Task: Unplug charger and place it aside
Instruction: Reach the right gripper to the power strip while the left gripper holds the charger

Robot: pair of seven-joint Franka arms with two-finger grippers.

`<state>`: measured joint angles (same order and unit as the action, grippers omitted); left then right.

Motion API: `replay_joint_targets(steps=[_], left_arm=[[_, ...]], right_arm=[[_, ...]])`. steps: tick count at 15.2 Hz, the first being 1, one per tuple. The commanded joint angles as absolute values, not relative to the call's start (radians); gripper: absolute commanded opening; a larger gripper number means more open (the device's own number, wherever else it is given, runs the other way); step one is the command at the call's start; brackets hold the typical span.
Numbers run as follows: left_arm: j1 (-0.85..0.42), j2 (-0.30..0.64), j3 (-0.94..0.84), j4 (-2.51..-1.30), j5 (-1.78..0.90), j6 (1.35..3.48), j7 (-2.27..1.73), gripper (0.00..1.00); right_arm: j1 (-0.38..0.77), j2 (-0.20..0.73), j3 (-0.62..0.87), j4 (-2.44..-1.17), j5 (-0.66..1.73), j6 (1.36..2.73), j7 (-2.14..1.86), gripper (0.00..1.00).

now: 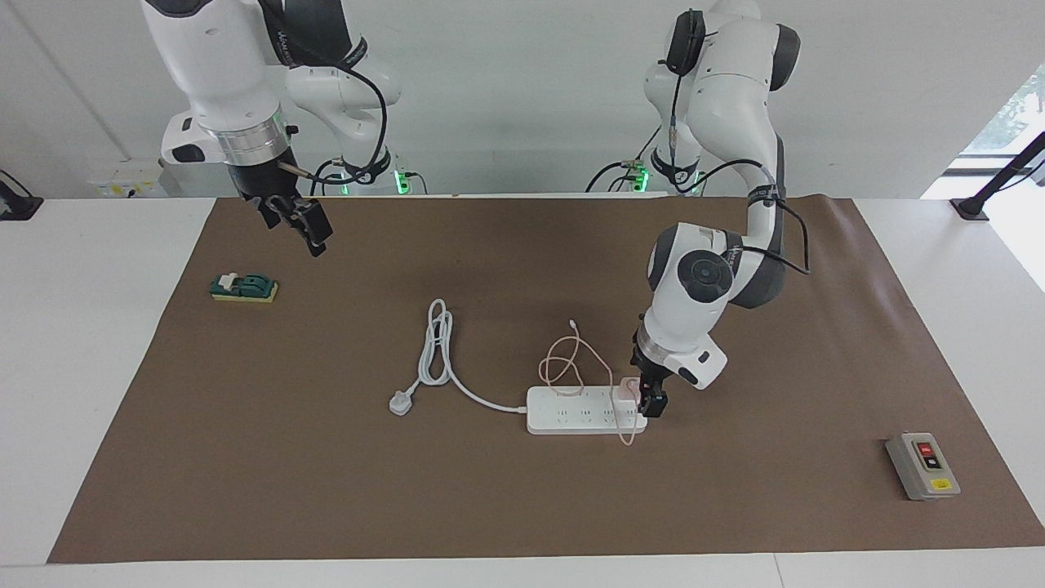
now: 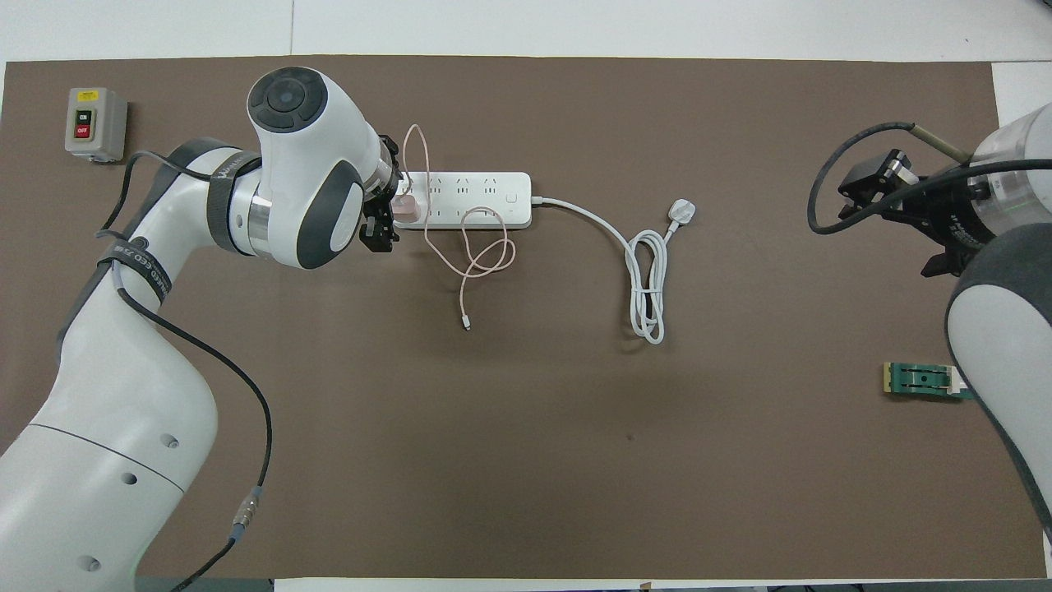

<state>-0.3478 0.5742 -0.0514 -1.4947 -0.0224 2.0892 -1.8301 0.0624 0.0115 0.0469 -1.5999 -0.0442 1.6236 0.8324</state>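
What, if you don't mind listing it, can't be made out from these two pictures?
- Facing view: the left gripper covers only the edge of the charger on the power strip; its grip is unreadable.
- Overhead view: the left arm's wrist hides that gripper; the right arm cuts off the green block.
- Switch box: labels too small.

Bright, even, diffuse light from above in both views. Extra daylight from a window (image 1: 1008, 122) at the facing view's upper edge, toward the left arm's end, slightly blown out there. Soft, faint shadows on the brown mat (image 1: 522, 490) beneath the arms. Mild sheen on the white table (image 1: 90, 343). Sharp focus throughout; no visible motion blur.
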Motion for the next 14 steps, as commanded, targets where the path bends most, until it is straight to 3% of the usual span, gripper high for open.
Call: replay_joint_targets(steps=[1, 8, 11, 12, 14], left_arm=[[-0.362, 0.535, -0.035, -1.548, -0.011, 2.117, -1.852, 1.0], [-0.373, 0.535, -0.035, -1.549, -0.011, 2.125, -1.856, 1.0], [-0.374, 0.534, -0.035, -1.562, -0.011, 2.144, -1.861, 0.99], [-0.373, 0.531, -0.035, -1.572, -0.011, 2.152, -1.861, 0.87], [-0.373, 0.528, -0.035, -1.578, -0.011, 2.158, -1.861, 0.81]], right_arm=[[0.069, -0.011, 0.049, -1.641, -0.038, 1.67, 1.009, 1.0], [0.075, 0.06, 0.049, -1.603, 0.147, 1.68, 1.228, 1.0], [0.095, 0.158, 0.049, -1.52, 0.271, 1.686, 1.412, 1.0], [0.106, 0.187, 0.049, -1.503, 0.3, 1.713, 1.461, 1.0], [0.133, 0.245, 0.049, -1.471, 0.327, 1.781, 1.556, 1.0]])
